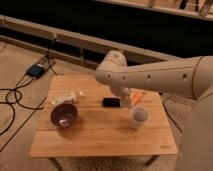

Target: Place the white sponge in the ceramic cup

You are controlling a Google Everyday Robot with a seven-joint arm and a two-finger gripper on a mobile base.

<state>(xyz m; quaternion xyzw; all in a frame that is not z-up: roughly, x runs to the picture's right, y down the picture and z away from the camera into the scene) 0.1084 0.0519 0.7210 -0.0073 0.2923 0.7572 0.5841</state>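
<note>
End effector (pixel 131 102), seemingly above ceramic cup (pixel 139 118)

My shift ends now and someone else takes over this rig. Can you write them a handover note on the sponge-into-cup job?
The tool is well above the wooden table, at the end of the arm, just up-left of the ceramic cup.
The ceramic cup stands upright on the table's right part, with no sponge visible in it.
The white sponge cannot be made out; a pale shape at the tool may be it.
Done: the tool is at the cup.
Left: confirm the sponge is held, centre it over the cup, release.
</note>
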